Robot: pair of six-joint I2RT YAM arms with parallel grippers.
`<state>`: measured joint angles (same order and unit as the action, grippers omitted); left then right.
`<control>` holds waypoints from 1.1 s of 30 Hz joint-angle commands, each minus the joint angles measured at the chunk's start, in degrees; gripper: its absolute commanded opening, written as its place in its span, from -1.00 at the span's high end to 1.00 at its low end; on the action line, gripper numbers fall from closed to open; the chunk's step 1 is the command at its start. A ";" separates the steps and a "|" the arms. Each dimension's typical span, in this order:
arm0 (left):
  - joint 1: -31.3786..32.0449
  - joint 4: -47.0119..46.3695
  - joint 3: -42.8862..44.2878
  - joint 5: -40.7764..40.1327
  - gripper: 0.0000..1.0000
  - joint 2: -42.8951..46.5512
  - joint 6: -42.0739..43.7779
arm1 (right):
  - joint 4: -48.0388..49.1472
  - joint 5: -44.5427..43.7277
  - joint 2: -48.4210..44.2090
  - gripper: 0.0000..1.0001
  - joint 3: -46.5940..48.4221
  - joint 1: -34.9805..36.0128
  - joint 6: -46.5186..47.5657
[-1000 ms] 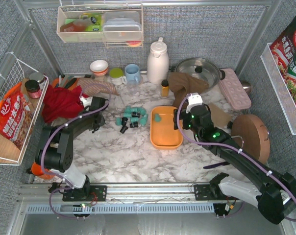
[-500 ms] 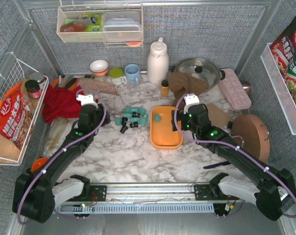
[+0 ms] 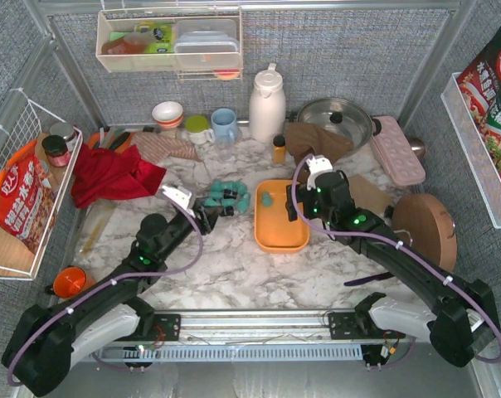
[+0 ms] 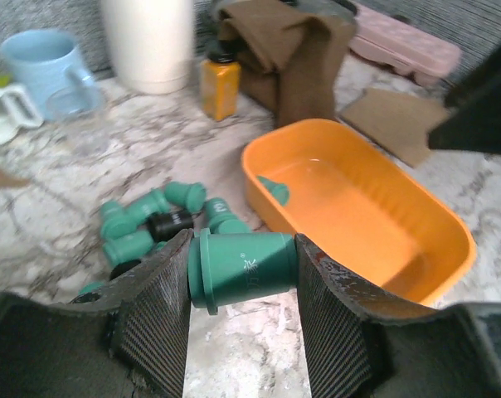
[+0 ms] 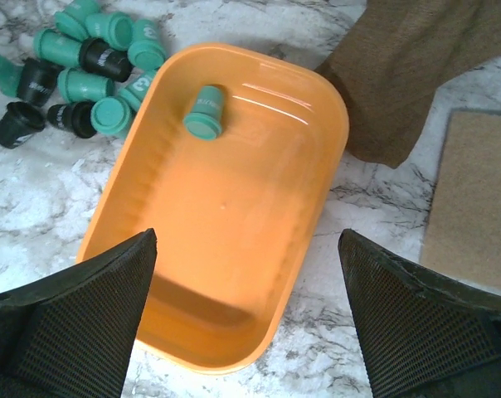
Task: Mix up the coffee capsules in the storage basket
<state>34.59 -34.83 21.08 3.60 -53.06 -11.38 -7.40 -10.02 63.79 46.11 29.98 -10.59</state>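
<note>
One teal coffee capsule lies inside the orange storage basket on the table. I see my left gripper clamped on a second capsule near the heap; my right gripper hangs spread wide over the basket.

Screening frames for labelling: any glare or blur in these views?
Left wrist: the gripped teal capsule is fairly sharp, the blue mug behind it soft. Right wrist: white glare streaks inside the storage basket. Top external: evenly lit, sharp.
</note>
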 commanded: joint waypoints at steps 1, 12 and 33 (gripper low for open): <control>3.62 -16.19 -3.71 7.46 0.05 -0.72 9.17 | -3.05 4.12 0.36 -0.90 2.37 0.23 -0.86; 16.90 -21.28 -4.56 8.69 0.06 -12.01 33.51 | -3.73 13.51 -1.03 -0.71 5.63 5.16 -7.98; 23.58 -30.64 -2.10 6.25 0.07 -20.48 36.10 | 1.91 20.56 1.95 -0.40 4.14 13.64 -14.55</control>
<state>57.76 -62.06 18.92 10.02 -74.02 25.06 -7.44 9.52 64.97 50.17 42.98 -24.69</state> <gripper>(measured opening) 0.551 0.720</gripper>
